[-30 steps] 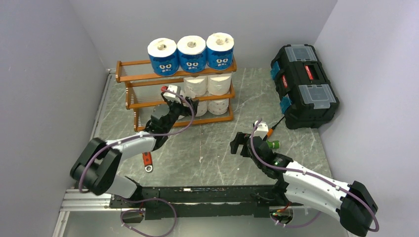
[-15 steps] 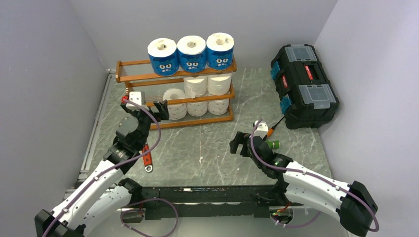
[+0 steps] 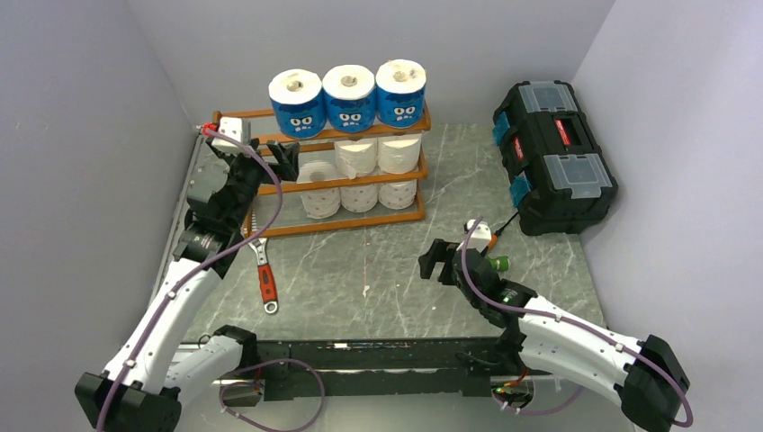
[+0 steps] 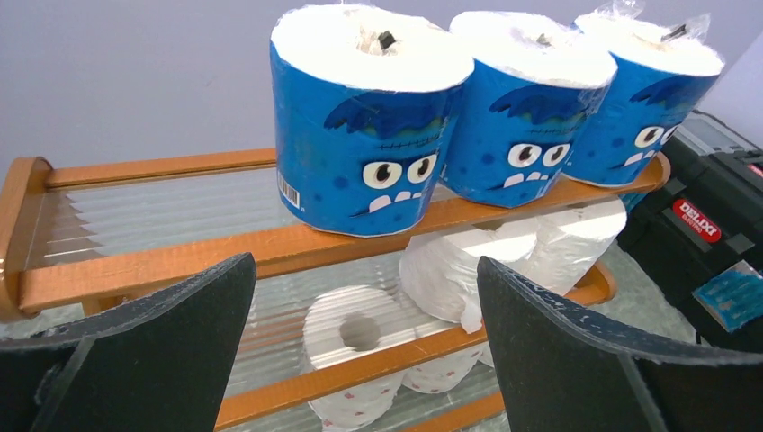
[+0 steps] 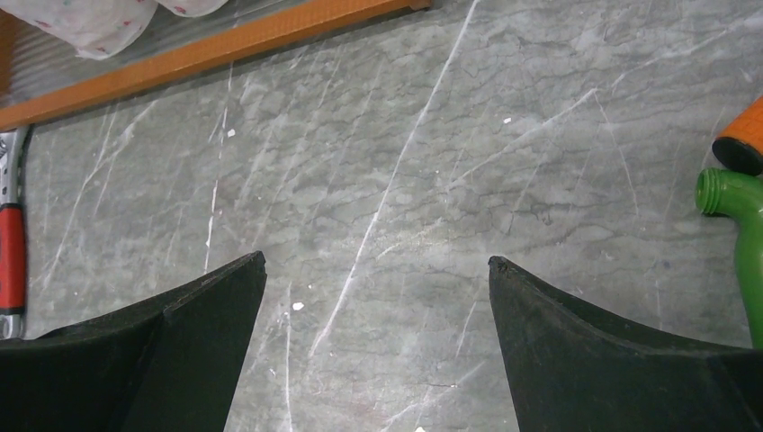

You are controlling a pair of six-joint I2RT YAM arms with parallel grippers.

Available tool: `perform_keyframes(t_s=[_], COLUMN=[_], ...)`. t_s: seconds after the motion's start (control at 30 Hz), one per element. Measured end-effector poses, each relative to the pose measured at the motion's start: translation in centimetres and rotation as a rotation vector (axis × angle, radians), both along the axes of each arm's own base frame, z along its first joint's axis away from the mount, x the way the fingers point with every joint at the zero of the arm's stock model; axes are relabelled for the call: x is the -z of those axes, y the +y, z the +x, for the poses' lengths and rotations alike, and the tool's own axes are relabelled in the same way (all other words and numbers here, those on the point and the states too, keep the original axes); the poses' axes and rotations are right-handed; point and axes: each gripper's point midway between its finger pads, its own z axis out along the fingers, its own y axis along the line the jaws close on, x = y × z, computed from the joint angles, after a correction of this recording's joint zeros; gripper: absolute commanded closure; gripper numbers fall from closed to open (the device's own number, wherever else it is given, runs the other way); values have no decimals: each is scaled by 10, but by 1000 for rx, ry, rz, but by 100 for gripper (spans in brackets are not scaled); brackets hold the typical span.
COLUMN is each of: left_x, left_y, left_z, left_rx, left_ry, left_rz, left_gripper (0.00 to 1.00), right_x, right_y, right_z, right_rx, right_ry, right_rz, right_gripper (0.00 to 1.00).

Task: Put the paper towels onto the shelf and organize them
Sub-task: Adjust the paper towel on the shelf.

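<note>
— Orange-brown wood marks the shelf point(image 4: 162, 265), a three-tier slatted rack set toward the far left of the grey marbled table point(image 3: 378, 279). Where are the paper towels point(image 3: 349, 97) located?

— All eight are seen on the shelf. Three blue-wrapped rolls point(image 4: 364, 135), printed with a cartoon face, are stood upright in a touching row on the right part of the top tier. Two plain white rolls point(image 3: 357, 155) are lined up on the middle tier beneath them; the hollow core of the leftmost bottom-tier roll is shown in the left wrist view. Three dotted rolls point(image 3: 360, 196) are seated on the bottom tier.

— How is the left gripper point(image 4: 364, 265) set?

— It is held raised in front of the left half of the shelf, about level with the top tier. Its fingers point(image 4: 162, 351) are spread wide. Nothing is gripped between them, and no roll is touched.

— And the right gripper point(image 5: 376, 261)?

— It is positioned low over bare table, well apart from the shelf. Its fingers point(image 5: 612, 351) are likewise spread wide, and nothing is held.

— What else is recorded on the table?

— A red-handled adjustable wrench point(image 3: 265, 279) is laid in front of the shelf's left end. A green threaded fitting point(image 5: 733, 225), with an orange part point(image 5: 745, 144) just beside it, is seen to the right of the right gripper. A black toolbox point(image 3: 553, 157) is set at the far right, apart from the shelf.
</note>
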Motion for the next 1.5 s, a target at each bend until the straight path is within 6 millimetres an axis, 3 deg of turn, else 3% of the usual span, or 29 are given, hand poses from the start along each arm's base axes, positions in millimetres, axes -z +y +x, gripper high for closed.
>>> perform_keyframes(t_s=[0.37, 1.5], left_x=[27, 39], left_y=[-14, -49], left_z=[26, 45], left_rx=[118, 284], left_ry=[63, 74], left_rz=[25, -20], left_gripper=[1, 1], right_x=[4, 9], right_y=[-2, -3], right_z=[-2, -3], right_rx=[1, 3], right_ry=[14, 29], right_rz=[-10, -29], right_gripper=[4, 4])
